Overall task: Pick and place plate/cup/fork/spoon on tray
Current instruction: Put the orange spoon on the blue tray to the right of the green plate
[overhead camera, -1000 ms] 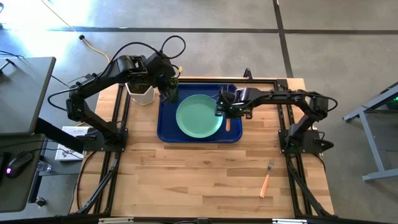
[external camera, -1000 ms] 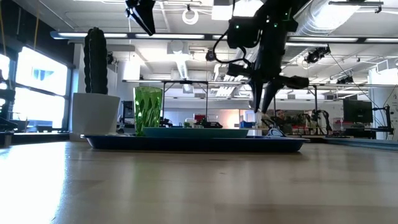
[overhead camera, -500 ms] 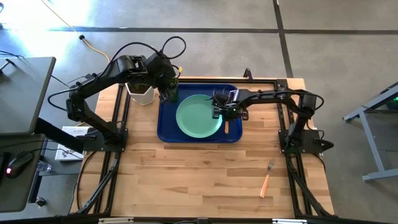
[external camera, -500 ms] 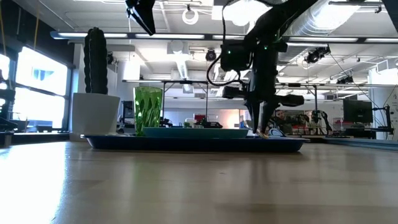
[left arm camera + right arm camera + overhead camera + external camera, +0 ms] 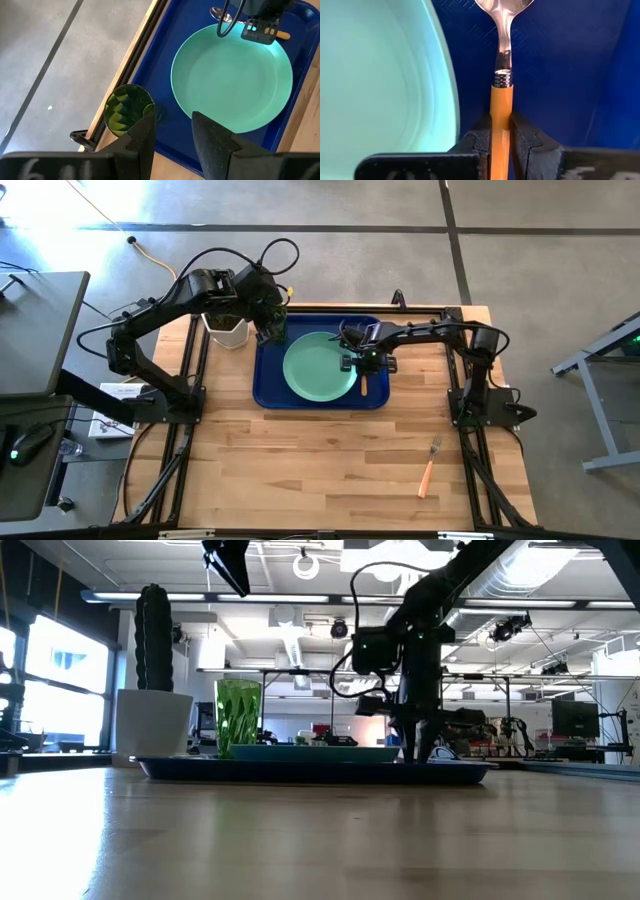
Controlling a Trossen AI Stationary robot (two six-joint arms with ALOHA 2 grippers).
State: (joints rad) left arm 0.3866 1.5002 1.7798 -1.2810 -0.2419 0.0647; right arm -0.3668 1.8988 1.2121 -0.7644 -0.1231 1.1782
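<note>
The dark blue tray (image 5: 268,396) holds the mint-green plate (image 5: 318,365) and the green cup (image 5: 238,715), which stands upright at the tray's far left corner. My right gripper (image 5: 364,362) is low over the tray, just right of the plate, shut on the spoon (image 5: 502,70). My left gripper (image 5: 172,132) hangs open and empty high above the cup (image 5: 125,110). The fork (image 5: 430,465) lies flat on the table, near the right front. My right gripper pinches the spoon's orange handle (image 5: 501,117) between its two fingers (image 5: 522,140), a short way behind the silver collar. The fingers come from above, one on each side of the handle. The spoon lies about level along the tray floor (image 5: 560,60), bowl toward the far rim.
A white pot with a cactus (image 5: 228,330) stands on the table just left of the tray's far corner, next to the cup. Bare wooden table (image 5: 320,460) spreads in front of the tray. Black frame rails run along both sides.
My right gripper has gone down to the tray beside the plate and a little toward the table's near edge. My left gripper has stayed above the cup.
</note>
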